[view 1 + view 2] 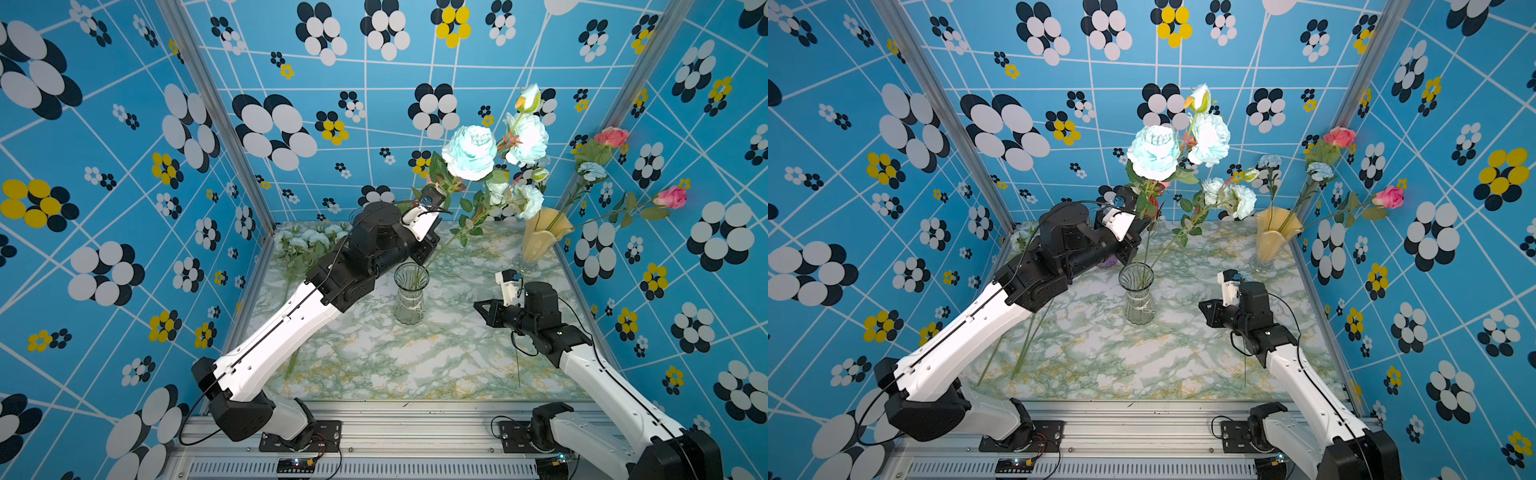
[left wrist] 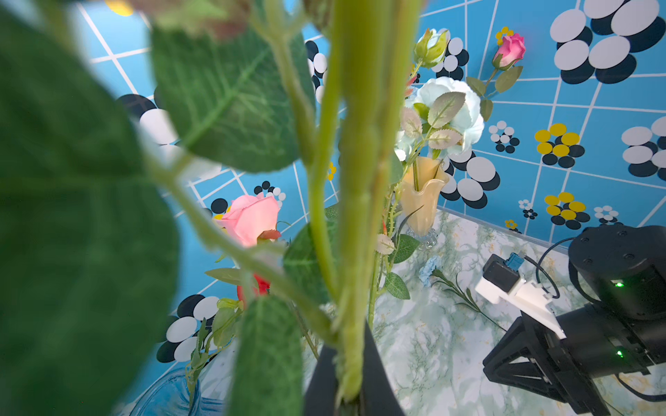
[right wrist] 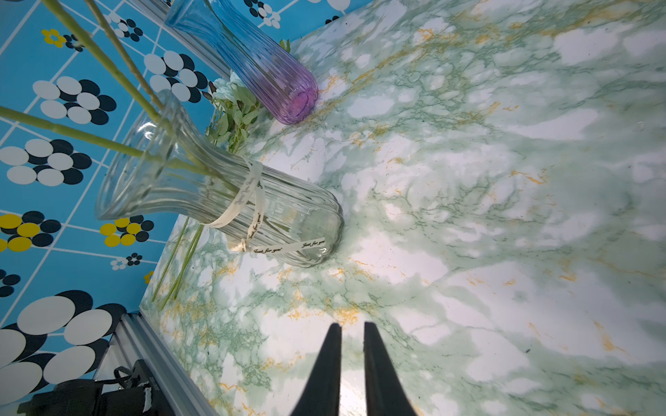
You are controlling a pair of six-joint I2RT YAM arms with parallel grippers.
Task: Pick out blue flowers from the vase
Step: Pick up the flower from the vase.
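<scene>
A clear ribbed glass vase (image 1: 410,297) (image 1: 1138,295) (image 3: 223,201) stands mid-table with green stems in it. Above it rise large pale blue flowers (image 1: 469,151) (image 1: 1154,151), with another big bloom (image 1: 525,139) (image 1: 1208,139) and smaller ones (image 1: 528,201) (image 1: 1241,201) beside them. My left gripper (image 1: 436,195) (image 1: 1138,203) (image 2: 347,345) is raised above the vase and shut on the thick green stem (image 2: 356,216) under the nearest bloom; that stem runs down into the vase. My right gripper (image 1: 478,307) (image 1: 1202,307) (image 3: 352,326) hovers low, right of the vase, nearly shut with a thin slit and nothing in it.
A yellow fluted vase (image 1: 540,239) (image 1: 1273,235) at the back right holds pink roses (image 1: 611,136) and small blue blooms (image 1: 592,170). More blue flowers (image 1: 311,241) lie at the back left. A blue-purple vase (image 3: 252,61) stands behind the left arm. A blue bloom (image 2: 430,268) lies near the right arm.
</scene>
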